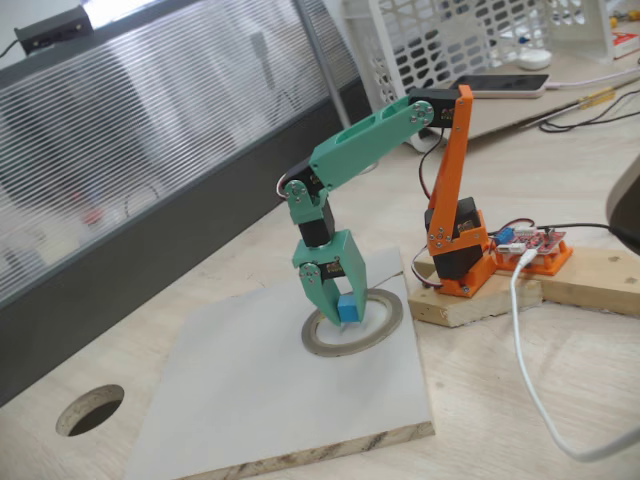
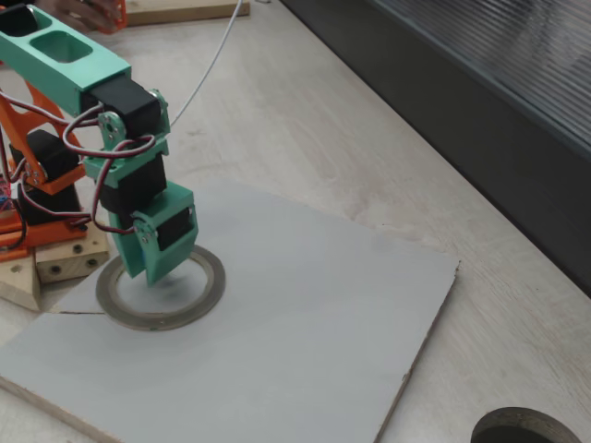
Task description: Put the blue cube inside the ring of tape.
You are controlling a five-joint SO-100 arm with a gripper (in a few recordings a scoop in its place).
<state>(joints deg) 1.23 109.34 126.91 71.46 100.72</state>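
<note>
In a fixed view, the green pincer (image 1: 340,305) is seen pointed down over the ring of tape (image 1: 353,322), and the blue cube (image 1: 348,308) is held between its jaws, narrowed onto it. The cube hangs just above or at the hollow centre of the ring, toward its near-left inner rim; whether it already touches the white board (image 1: 250,390) cannot be told. The ring lies flat on that board, which rests on the wooden surface (image 1: 560,400).

The step in hand is judged to be the release. It would be done well if the cube were lowered until it rests on the board inside the rim, clear of the tape's edge, and the jaws were then opened only a little, so that the cube is not flicked out. A straight lift is advised afterwards, so the ring is not dragged.

In the other fixed view, the pincer (image 2: 152,268) is seen from behind, above the far-left part of the ring of tape (image 2: 199,300). The cube is hidden by the pincer's body here, so its placing inside the rim cannot be checked from this side.
</note>
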